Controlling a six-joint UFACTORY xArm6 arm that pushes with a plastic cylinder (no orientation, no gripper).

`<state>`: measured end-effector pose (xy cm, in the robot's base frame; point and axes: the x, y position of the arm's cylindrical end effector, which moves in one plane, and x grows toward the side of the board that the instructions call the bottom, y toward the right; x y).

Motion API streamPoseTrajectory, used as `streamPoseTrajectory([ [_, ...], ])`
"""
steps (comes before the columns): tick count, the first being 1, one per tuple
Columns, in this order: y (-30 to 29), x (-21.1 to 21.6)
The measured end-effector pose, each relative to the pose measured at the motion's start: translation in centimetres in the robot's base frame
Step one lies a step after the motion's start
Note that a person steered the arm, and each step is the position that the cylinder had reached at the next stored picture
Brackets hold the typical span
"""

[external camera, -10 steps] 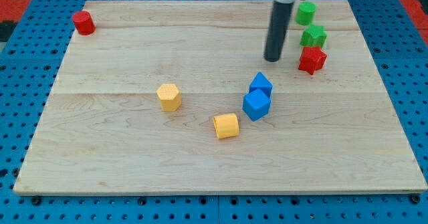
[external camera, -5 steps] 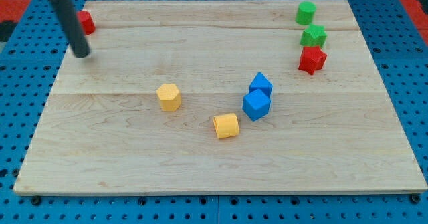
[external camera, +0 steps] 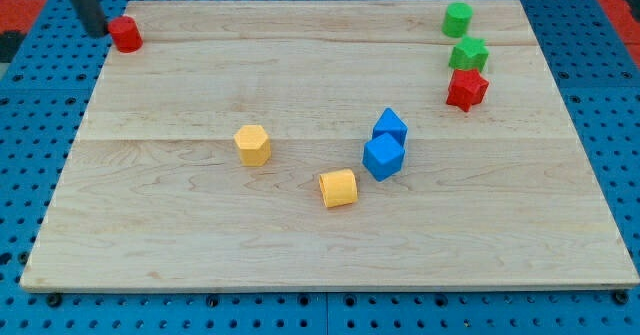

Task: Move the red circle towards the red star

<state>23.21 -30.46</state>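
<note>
The red circle (external camera: 126,34) sits at the board's top left corner. My tip (external camera: 97,32) stands just to its left, touching or nearly touching it, with the dark rod rising to the view's top edge. The red star (external camera: 466,89) lies far to the view's right, near the board's right edge, directly below two green blocks.
A green block (external camera: 457,19) and a green star-like block (external camera: 468,54) stand above the red star. Two blue blocks (external camera: 385,145) touch each other near the middle. A yellow cylinder (external camera: 338,188) and a yellow hexagon (external camera: 253,144) lie left of them. The wooden board (external camera: 300,245) rests on a blue pegboard.
My tip swept from beside the red star across to the board's left side, then up to the left of the red circle. No block has moved.
</note>
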Motion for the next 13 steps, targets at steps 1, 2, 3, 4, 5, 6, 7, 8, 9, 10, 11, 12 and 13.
streamPoseTrajectory([
  [1,6.7,0.1],
  [2,9.3,5.2],
  [3,10.5,-3.5],
  [4,4.3,-4.0],
  [5,-0.1,-3.5],
  [6,0.0,-1.5],
  [7,0.3,2.1],
  [8,5.4,3.5],
  [9,10.3,4.0],
  [10,16.8,5.9],
  [11,28.4,9.6],
  [12,29.1,9.7],
  [13,26.1,5.3],
])
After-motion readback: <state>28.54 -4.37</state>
